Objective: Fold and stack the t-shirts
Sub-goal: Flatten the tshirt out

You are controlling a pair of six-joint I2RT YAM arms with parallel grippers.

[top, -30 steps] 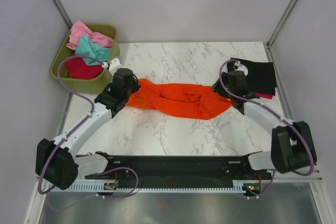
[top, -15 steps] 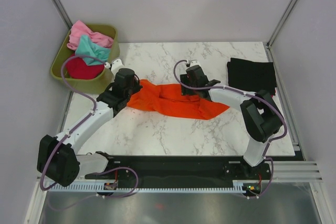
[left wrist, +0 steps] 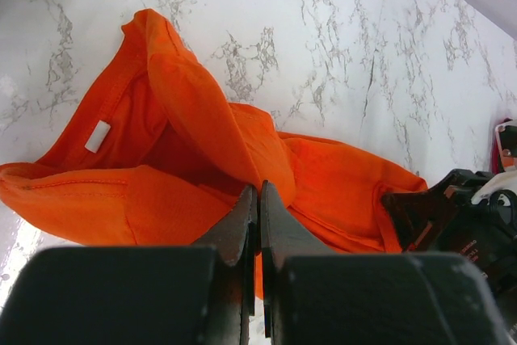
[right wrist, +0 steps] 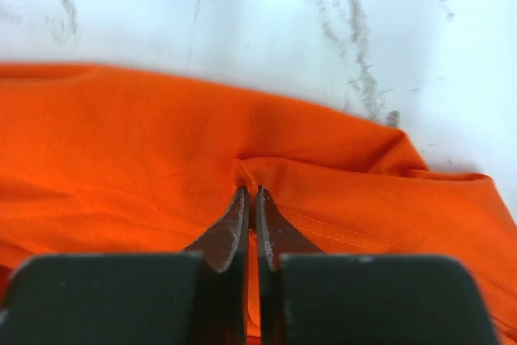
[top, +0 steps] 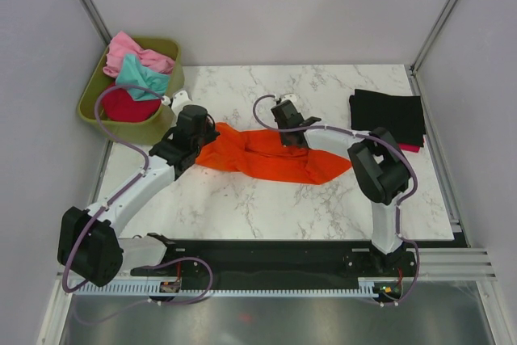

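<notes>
I hold the orange t-shirt (top: 266, 159) bunched in the middle of the table (top: 242, 204), left gripper (left wrist: 258, 193) pinching its nine o'clock end as an anchor, right gripper (right wrist: 251, 193) nipped onto a fold at its twelve o'clock edge, presumably to pull it flat.

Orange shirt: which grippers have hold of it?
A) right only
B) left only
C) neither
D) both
D: in the left wrist view the left gripper is shut on a fold of the orange shirt, and in the right wrist view the right gripper pinches a ridge of the same cloth.
</notes>
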